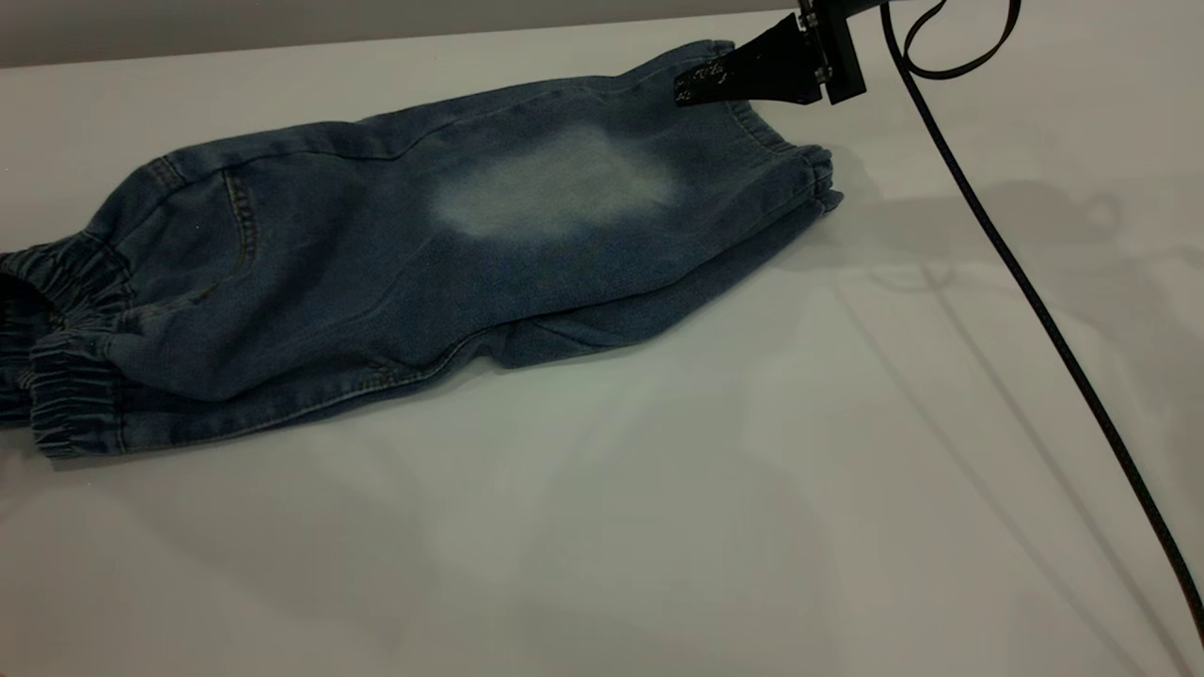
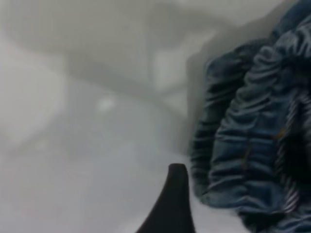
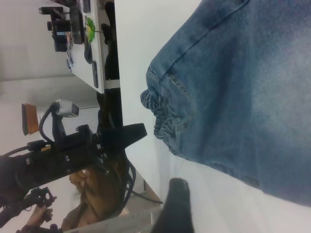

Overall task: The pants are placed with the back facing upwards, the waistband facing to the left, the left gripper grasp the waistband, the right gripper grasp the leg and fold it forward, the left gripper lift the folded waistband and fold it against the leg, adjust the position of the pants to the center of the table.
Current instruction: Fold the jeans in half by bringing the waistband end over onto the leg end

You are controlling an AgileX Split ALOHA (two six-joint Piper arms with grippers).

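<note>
right end effector [image 1: 691, 89] poised over leg [image 1: 602, 179] hem, pants [image 1: 395, 254] flat

We identify the setting as a robotics laboratory. A large plain white tabletop [image 1: 658, 527] carries the work, with a black cable [image 1: 1035, 310] trailing across it. Beyond its edge we see a second bench [image 3: 95, 48] loaded with equipment, a black robot arm [image 3: 63, 155], and a seated person [image 3: 97, 199].
</note>
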